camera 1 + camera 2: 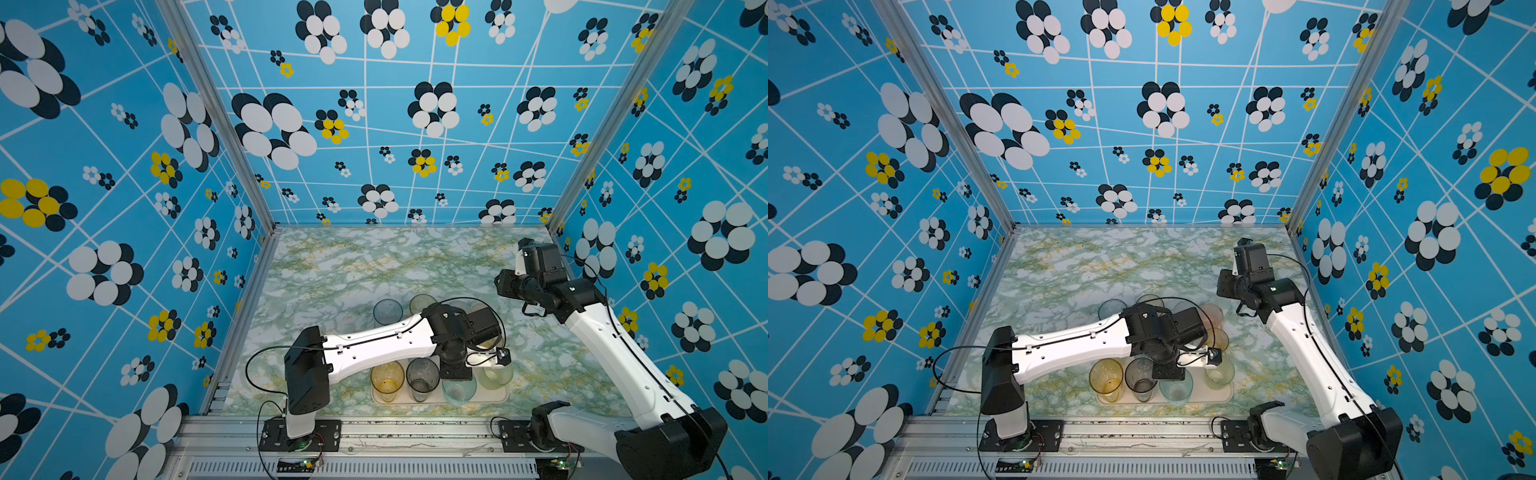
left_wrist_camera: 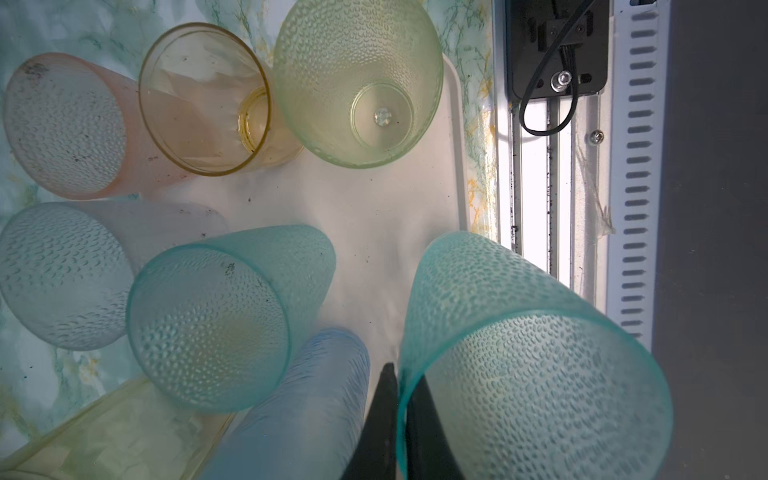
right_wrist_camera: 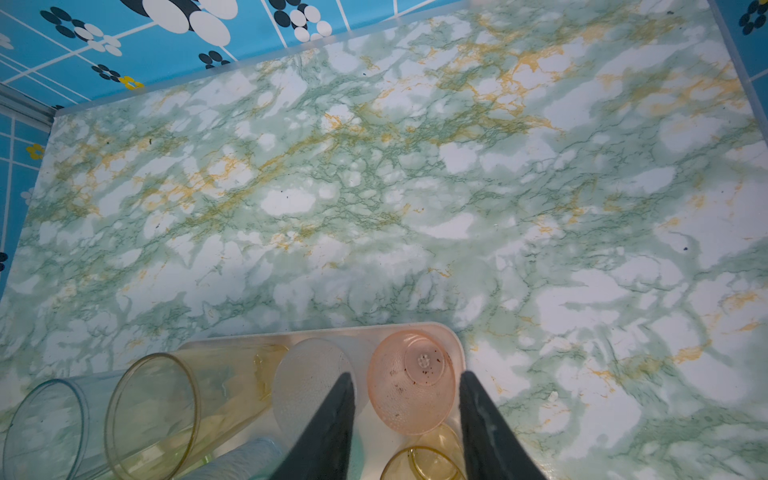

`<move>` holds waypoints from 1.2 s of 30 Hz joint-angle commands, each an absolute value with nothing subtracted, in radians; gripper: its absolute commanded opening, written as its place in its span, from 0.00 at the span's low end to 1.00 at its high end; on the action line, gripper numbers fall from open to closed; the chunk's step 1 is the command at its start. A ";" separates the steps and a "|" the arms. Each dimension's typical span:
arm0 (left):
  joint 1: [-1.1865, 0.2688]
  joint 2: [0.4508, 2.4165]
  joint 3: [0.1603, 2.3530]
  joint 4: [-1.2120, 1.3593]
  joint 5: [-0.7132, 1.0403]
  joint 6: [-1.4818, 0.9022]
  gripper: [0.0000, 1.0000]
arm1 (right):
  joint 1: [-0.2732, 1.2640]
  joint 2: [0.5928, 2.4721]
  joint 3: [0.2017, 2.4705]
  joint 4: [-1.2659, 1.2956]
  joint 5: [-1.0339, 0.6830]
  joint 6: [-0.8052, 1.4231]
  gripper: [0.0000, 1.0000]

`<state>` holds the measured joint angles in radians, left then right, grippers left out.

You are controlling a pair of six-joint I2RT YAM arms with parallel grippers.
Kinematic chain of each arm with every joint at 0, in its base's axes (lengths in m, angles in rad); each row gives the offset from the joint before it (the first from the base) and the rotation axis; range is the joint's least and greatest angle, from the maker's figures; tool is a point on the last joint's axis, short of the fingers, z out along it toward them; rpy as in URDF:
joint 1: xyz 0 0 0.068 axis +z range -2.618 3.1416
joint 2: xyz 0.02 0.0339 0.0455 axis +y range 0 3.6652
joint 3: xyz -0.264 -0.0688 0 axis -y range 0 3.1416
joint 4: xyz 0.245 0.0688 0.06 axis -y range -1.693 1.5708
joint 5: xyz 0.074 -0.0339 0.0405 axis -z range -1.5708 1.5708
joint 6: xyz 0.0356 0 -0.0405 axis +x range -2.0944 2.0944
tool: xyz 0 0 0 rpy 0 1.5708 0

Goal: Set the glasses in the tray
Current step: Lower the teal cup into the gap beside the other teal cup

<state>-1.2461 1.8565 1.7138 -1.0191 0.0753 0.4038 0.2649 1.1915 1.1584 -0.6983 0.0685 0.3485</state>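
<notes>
The cream tray lies at the table's front middle with several glasses standing in it, among them amber, grey and pale green. My left gripper is shut on the rim of a teal glass, one finger inside and one outside. That glass stands upright by the tray's front rim; whether its base rests there is hidden. My right gripper hangs open, empty, high above a pink glass in the tray's far corner.
A second teal glass, a blue one and a clear one crowd close to the held glass. The left forearm crosses above the tray. The aluminium front rail runs just past the tray's front rim. Marble tabletop spreads behind.
</notes>
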 commanded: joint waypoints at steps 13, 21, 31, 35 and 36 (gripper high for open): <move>-1.256 1.941 1.708 -0.968 0.020 0.402 0.04 | 0.256 1.182 1.157 -0.693 0.059 0.324 0.44; -1.256 1.972 1.713 -0.960 0.014 0.402 0.04 | 0.256 1.183 1.143 -0.692 0.059 0.318 0.44; -1.255 1.990 1.724 -0.960 -0.001 0.399 0.05 | 0.256 1.180 1.132 -0.690 0.059 0.314 0.44; -1.256 1.988 1.727 -0.959 -0.012 0.399 0.07 | 0.256 1.180 1.135 -0.691 0.059 0.312 0.44; -1.256 1.987 1.726 -0.957 -0.015 0.399 0.07 | 0.256 1.181 1.134 -0.690 0.059 0.312 0.44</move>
<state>-1.2507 1.9583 1.7100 -0.9524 0.0093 0.4046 0.2611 1.1908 1.1381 -0.6979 0.0685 0.3260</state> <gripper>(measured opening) 0.073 0.440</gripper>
